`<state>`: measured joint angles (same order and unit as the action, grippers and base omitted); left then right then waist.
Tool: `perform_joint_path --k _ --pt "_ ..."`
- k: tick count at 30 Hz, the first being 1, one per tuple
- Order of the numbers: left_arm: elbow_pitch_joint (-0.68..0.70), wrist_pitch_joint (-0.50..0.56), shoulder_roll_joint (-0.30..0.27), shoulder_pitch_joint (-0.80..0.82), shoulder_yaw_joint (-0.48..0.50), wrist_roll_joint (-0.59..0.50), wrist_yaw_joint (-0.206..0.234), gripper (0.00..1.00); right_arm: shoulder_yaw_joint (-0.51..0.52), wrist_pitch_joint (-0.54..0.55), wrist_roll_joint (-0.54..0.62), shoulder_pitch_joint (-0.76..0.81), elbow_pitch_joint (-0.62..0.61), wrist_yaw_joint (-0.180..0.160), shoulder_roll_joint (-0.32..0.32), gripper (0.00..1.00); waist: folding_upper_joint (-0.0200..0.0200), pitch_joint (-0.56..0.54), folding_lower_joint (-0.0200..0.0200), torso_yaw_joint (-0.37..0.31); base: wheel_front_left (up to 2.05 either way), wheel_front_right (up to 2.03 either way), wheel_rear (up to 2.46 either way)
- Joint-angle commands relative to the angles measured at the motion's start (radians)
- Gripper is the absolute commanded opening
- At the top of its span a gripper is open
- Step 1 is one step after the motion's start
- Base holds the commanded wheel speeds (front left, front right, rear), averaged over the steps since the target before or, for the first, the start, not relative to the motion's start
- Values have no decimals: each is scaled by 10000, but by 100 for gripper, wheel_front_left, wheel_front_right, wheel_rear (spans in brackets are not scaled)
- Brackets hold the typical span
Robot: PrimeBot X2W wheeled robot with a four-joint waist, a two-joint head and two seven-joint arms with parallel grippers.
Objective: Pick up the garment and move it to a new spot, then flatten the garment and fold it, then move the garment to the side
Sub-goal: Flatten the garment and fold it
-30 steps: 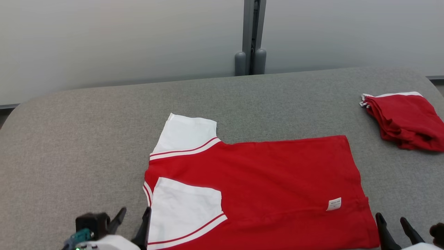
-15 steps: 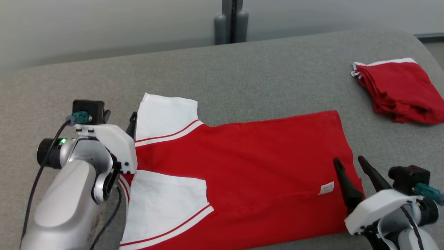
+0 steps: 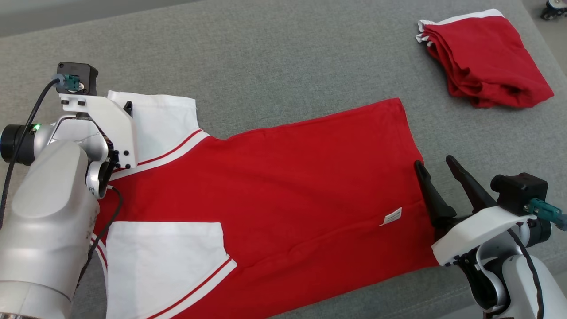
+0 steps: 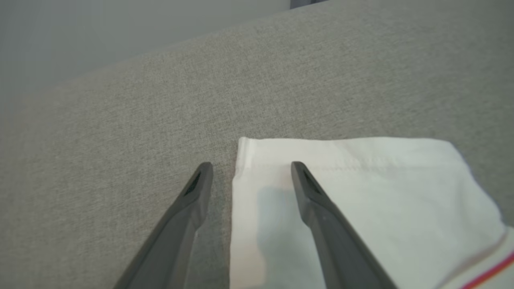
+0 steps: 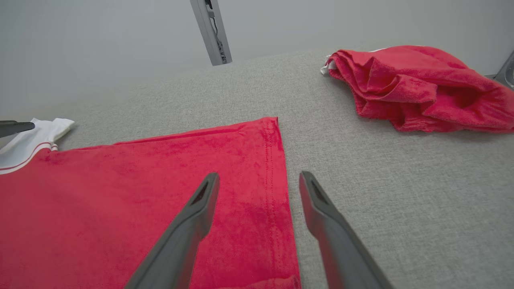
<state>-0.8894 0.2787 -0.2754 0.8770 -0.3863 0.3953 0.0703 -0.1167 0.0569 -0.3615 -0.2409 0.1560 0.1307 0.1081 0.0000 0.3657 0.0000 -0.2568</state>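
Note:
The garment [image 3: 283,186] is a red T-shirt with white sleeves, lying flat on the grey table [image 3: 274,57], sleeves to the left and hem to the right. My left gripper [image 4: 251,166] is open over the outer corner of the far white sleeve [image 4: 353,192], one finger above the table and the other above the sleeve. My right gripper [image 3: 433,161] is open, its fingers straddling the hem [image 5: 277,176]. One finger is over the red cloth and one over bare table. Neither holds anything.
A folded red garment [image 3: 483,62] with white trim lies at the table's far right corner. A small white label [image 3: 392,217] sits near the hem. The table's rounded right edge runs close behind my right arm [image 3: 509,257]. My left arm [image 3: 48,212] covers the collar side.
The head camera has tilted down, shifting the whole picture. Both arms have reached forward: the left gripper from the near sleeve to the far sleeve, the right gripper up along the hem. Both stayed open.

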Motion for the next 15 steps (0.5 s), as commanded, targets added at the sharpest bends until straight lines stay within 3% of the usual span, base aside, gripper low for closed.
perform_joint_path --k 1,6,8,10,11,13,15 --pt "-224 -46 -83 297 -26 -136 -20 100 -27 -101 -54 -148 49 3 72 100 0 185 0 -182 0 0 0" --pt "-1014 -53 -58 672 -161 -173 -53 99 -89 -228 -157 -252 122 3 97 100 0 239 0 -249 0 0 0" --pt "-1231 -38 4 769 -188 -118 -94 48 -97 -252 -191 -306 127 3 107 100 0 230 0 -240 0 0 0" --pt "-1470 28 52 854 -260 -112 -182 29 -123 -270 -221 -346 117 3 127 100 0 210 0 -219 0 0 0" --pt "-1470 28 52 854 -260 -112 -182 29 -123 -270 -221 -346 117 3 127 100 0 210 0 -219 0 0 0" --pt "-1624 -53 89 906 -303 -94 -252 5 -158 -279 -245 -376 98 3 158 100 0 184 0 -192 0 0 0" --pt "-1745 -198 153 966 -322 -75 -294 0 -178 -300 -259 -430 69 3 191 100 0 149 0 -155 0 0 0"
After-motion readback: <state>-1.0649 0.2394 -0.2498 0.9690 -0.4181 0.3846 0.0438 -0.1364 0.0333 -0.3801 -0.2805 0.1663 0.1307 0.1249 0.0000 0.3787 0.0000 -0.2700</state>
